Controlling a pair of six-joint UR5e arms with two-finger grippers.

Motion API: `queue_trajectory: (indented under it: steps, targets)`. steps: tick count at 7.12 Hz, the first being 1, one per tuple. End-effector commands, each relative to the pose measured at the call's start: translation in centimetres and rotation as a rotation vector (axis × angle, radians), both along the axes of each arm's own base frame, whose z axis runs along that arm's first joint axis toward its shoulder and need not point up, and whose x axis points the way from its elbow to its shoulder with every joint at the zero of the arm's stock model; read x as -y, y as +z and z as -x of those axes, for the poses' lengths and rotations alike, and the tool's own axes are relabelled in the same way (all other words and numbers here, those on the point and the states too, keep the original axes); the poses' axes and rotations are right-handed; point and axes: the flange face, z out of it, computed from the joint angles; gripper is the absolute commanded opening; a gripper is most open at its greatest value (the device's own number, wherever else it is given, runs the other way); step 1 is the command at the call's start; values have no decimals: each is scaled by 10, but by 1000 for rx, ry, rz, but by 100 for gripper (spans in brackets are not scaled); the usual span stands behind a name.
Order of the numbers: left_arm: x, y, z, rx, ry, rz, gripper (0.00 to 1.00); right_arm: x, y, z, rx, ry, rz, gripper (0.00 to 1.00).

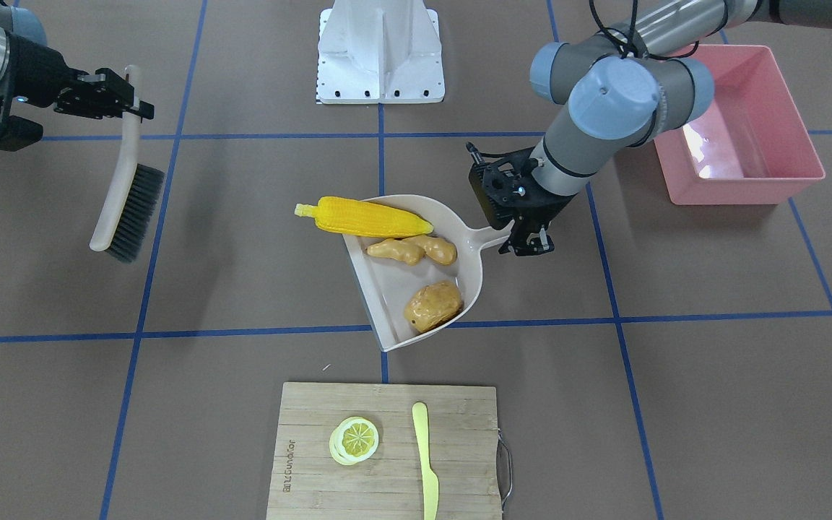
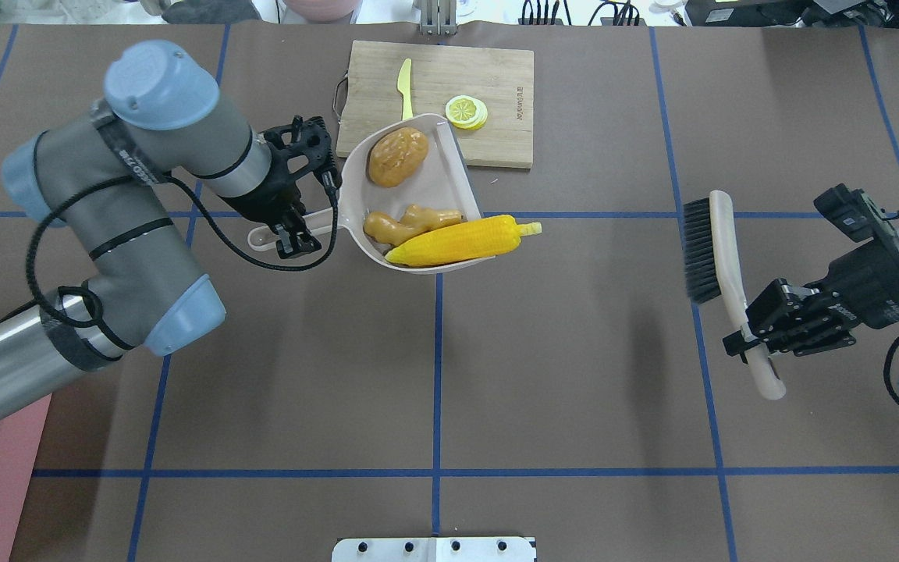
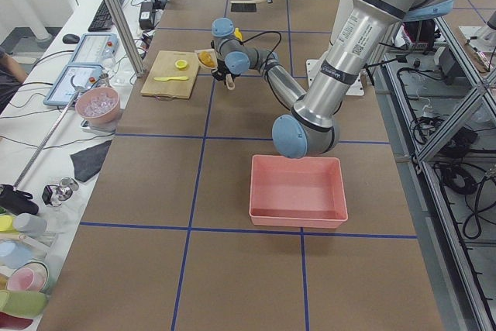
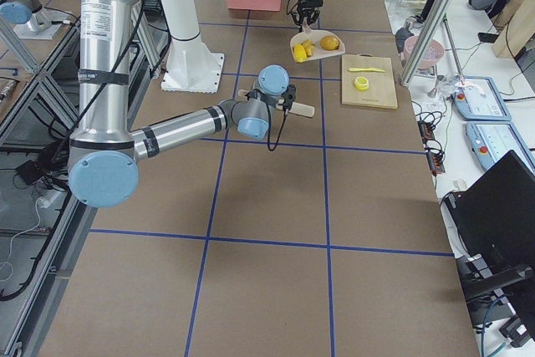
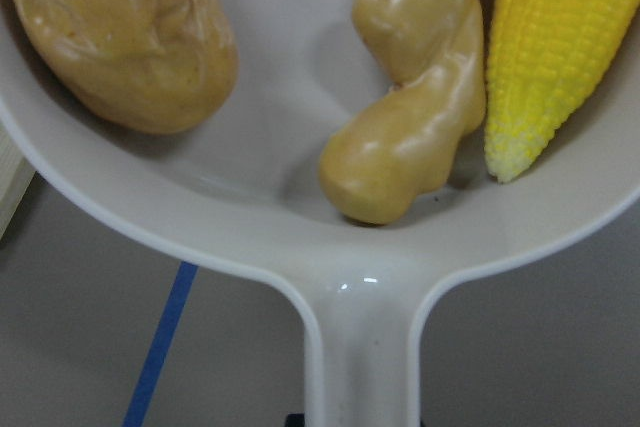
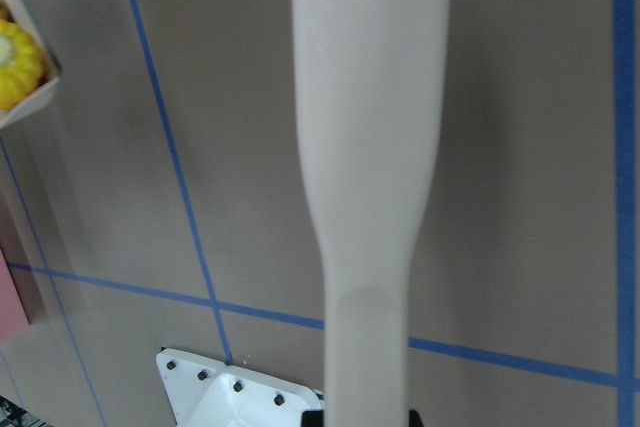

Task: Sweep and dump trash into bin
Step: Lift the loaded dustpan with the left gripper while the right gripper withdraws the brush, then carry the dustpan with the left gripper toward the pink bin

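Left claw (image 1: 526,242): closed on the handle of the beige dustpan (image 1: 387,300), fingers clamped on both sides of the handle. All three trash items lie in the pan, just ahead of this claw. The ginger root (image 1: 412,250) is nearest to it. The corn cob (image 1: 373,217) lies along one side wall with its tip past the pan's open lip. The potato (image 1: 433,305) lies by the opposite wall.

The left wrist view shows the ginger root touching the corn cob, with the potato apart from both. It does not show the fingers.

In the overhead view the pan's rim overlaps a corner of the cutting board (image 2: 496,117). The front-facing view shows bare table between the two.

The pink bin (image 1: 741,189) stands behind the left claw, well apart, partly hidden by the arm. The overhead view catches only its corner. The exterior left view shows it whole.

Right claw (image 1: 127,101): closed on the pale handle of the brush (image 1: 131,206), well apart from the pan. The bristles hang below the claw, clear of the table. The right wrist view shows only the handle.

The lemon slice (image 1: 354,439) and the knife (image 1: 425,455) lie on the board.
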Motion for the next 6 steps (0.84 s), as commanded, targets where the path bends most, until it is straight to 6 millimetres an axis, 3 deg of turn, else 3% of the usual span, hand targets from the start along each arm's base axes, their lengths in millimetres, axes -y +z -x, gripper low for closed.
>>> queue_trajectory:
  steps: [1, 2, 4, 6]
  targets:
    - [1, 38, 64, -44, -20, 35, 0, 19, 20, -40, -10, 86, -97, 0]
    - [-4, 55, 104, -43, -57, 51, 0, 32, 38, -59, -17, 114, -177, 0]
    - [-17, 87, 166, -59, -85, 127, 0, 38, 75, -71, -48, 111, -235, 0]
    - [-42, 109, 224, -58, -153, 170, 0, 50, 89, -96, -73, 147, -362, 0]
